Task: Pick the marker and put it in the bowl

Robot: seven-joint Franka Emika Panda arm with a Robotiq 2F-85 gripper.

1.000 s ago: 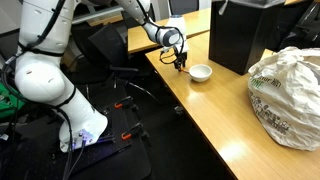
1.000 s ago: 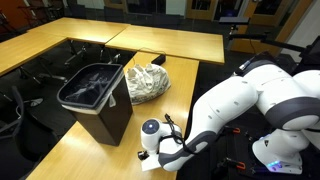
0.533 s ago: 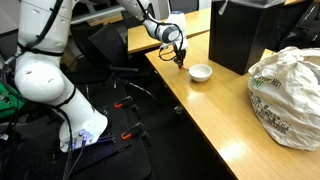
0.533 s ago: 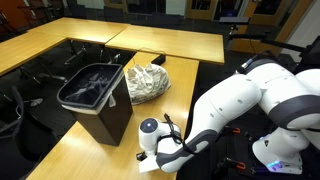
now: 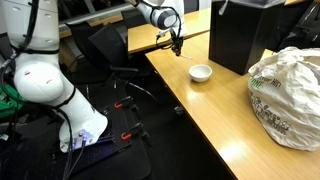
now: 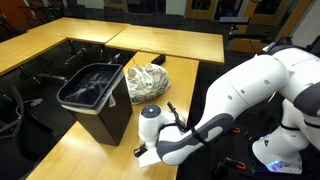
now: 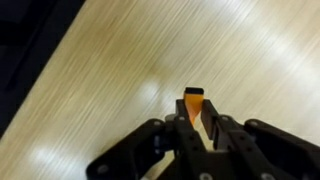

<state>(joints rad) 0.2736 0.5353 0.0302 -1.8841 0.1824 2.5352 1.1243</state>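
In the wrist view an orange marker [image 7: 191, 98] with a black cap is pinched between the two black fingers of my gripper [image 7: 196, 108], which is shut on it; the wooden tabletop lies below. In an exterior view the gripper [image 5: 176, 42] hangs above the table [image 5: 215, 115], up and to the left of the small white bowl [image 5: 201, 72]. The bowl is empty and stands apart from the gripper. In the exterior view from behind, the arm [image 6: 165, 135] hides the bowl and the marker.
A tall black bin [image 5: 240, 35] [image 6: 97, 100] stands just beyond the bowl. A crumpled white plastic bag [image 5: 285, 95] [image 6: 145, 82] lies on the table further along. The table's edge drops to a floor with black chairs [image 5: 105, 45].
The gripper has shut on the marker and risen from the tabletop, lifting the marker with it. The bowl has not moved.
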